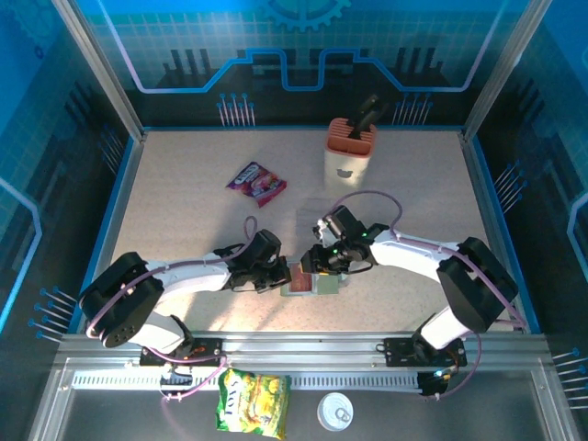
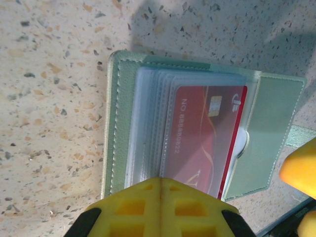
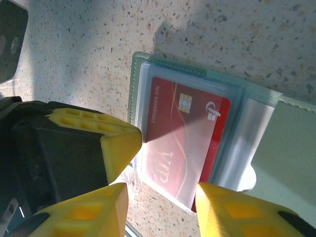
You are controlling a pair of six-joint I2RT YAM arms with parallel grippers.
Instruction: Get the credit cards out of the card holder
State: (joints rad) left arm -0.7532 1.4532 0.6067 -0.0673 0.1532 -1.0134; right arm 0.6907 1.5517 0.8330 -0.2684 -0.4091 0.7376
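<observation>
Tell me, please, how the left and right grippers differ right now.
The left gripper is shut, tips on the edge of the card holder; the right gripper is open, straddling a corner of the red card. Both have yellow fingers and sit at the holder.

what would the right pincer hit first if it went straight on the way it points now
Most likely the red credit card in its clear sleeve in the open card holder: the right pincer points at its near edge, though depth is unclear.
</observation>
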